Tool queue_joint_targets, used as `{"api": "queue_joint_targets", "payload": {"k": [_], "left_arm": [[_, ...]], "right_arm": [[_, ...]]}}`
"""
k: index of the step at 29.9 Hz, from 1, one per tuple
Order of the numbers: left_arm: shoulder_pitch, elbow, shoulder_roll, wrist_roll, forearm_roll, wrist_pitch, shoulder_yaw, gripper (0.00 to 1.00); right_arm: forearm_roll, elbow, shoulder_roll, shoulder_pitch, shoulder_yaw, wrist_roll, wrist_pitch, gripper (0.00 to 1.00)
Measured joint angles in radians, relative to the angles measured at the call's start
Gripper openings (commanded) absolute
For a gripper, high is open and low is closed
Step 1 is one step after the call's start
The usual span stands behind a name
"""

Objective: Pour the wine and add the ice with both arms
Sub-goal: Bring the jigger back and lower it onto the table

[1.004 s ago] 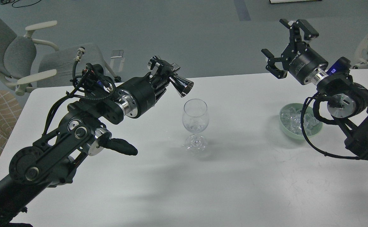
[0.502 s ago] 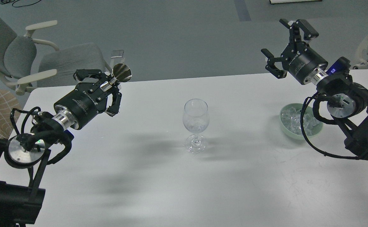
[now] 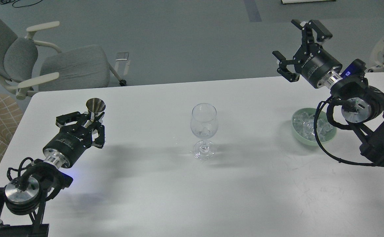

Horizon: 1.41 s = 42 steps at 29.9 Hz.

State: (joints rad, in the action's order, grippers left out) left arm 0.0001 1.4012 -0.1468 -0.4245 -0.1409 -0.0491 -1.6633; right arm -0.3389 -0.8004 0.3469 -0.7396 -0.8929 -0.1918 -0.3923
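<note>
A clear wine glass stands upright at the table's middle; something small and clear sits low in its bowl. My left gripper is low over the table's left side, shut on a shiny metal cone-shaped measuring cup held upright with its mouth up. My right gripper is open and empty, raised high above the table's far right edge. The ice, several clear cubes, lies in a pale green bowl at the right, partly hidden by my right arm's cable.
The white table ends well behind the glass. A grey office chair stands on the floor behind the table's left corner. My right arm's elbow and cables hang over the bowl's right side.
My left arm has swung away from above the glass, back to the left and down to the table, turning the metal cup from tipped to upright. The right arm has not moved.
</note>
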Motion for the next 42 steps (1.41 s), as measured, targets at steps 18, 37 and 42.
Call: {"api": "queue_joint_targets", "payload": {"k": [18,37,42], "left_arm": [[0.004,-0.204,0.033,0.108,0.020,-0.128,-0.007,0.08],[0.003,-0.212,0.031,0.115,0.031,-0.128,-0.009,0.43],[0.003,-0.212,0.032,0.115,0.032,-0.127,-0.009,0.52]], "right_arm": [[-0.002,0.001,0.003,0.002,0.000,0.001,0.004,1.00],[-0.003,0.001,0.000,0.002,0.002,0.001,0.006,1.00],[-0.003,0.000,0.000,0.003,0.002,0.001,0.006,1.00]]}}
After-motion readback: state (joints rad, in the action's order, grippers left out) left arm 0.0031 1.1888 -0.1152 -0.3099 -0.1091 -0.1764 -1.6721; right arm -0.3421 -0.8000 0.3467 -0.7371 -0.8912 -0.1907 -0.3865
